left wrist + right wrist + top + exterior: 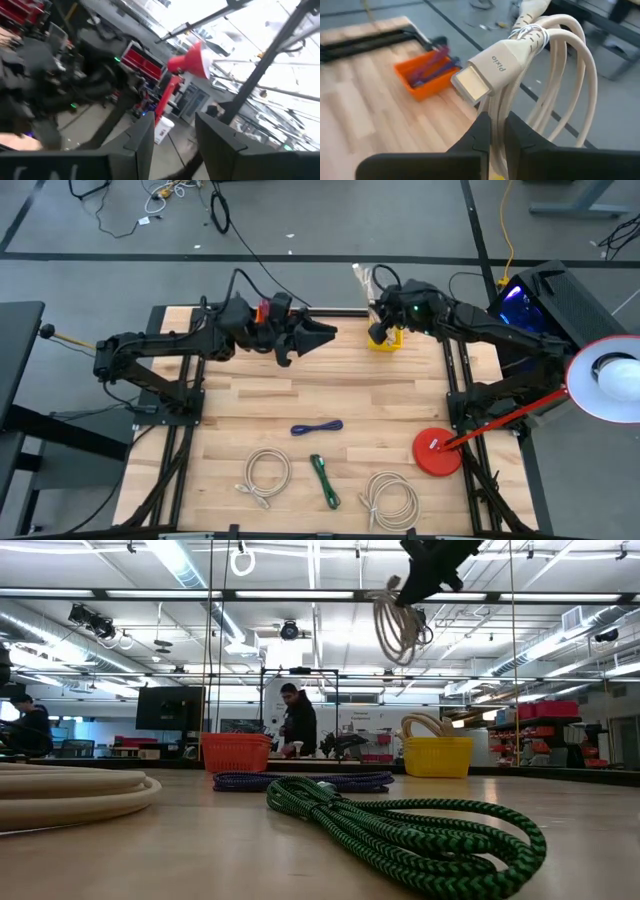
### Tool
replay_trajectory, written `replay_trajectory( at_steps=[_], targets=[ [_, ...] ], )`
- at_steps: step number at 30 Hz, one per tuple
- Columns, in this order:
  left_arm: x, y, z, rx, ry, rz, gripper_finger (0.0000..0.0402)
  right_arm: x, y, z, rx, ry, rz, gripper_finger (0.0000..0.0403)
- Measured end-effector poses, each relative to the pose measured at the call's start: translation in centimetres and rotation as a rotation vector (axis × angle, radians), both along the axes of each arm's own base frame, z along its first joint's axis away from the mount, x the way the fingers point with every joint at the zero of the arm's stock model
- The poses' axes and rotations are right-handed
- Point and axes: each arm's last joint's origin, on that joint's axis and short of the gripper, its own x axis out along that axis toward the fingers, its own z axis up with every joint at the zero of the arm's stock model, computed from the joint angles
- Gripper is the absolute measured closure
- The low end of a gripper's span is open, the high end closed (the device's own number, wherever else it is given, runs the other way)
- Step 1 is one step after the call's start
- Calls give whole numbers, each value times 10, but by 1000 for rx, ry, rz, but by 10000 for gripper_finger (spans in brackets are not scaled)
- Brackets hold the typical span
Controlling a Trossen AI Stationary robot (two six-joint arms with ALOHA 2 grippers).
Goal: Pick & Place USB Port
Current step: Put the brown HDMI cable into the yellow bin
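With the right hand (492, 131) pinching the coiled cream cable (540, 75) above the yellow bin (385, 340) at the counter's (240, 405) far edge, lower it until the loops are inside before releasing (left hand (318, 337) spread, empty).

Bright, even light from overhead; one of my views badly smeared.

Ceiling strip lights (180, 560) glare white across the low view, and the table (200, 840) throws back a pale sheen. Nearest the lens the green cable (420, 835) is soft, sharper farther back; the person (298, 720) beyond is a dark shape against the lit room. From above, shadows under my arms are faint and short, and the lamp head (610, 380) burns out white. My left wrist view is motion-blurred throughout, with blown highlights on one side. In my right wrist view the cream cable (540, 75) is crisp and the orange bin (427, 75) softer.
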Motion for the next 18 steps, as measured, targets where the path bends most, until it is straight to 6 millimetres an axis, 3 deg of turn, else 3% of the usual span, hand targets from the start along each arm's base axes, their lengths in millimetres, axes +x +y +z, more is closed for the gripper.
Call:
replay_trajectory(
  at_steps=[6, 15, 18],
  targets=[
    [-2, -5, 2, 6, 8, -27, 261, -14, -18, -1, 59, -19, 29, 383],
    [-7, -5, 2, 23, 45, -14, 261, -36, -30, -48, 163, 8, -15, 383],
    [-8, -5, 3, 23, 39, -5, 262, -45, -32, -52, 179, -9, -22, 383]
  ],
)
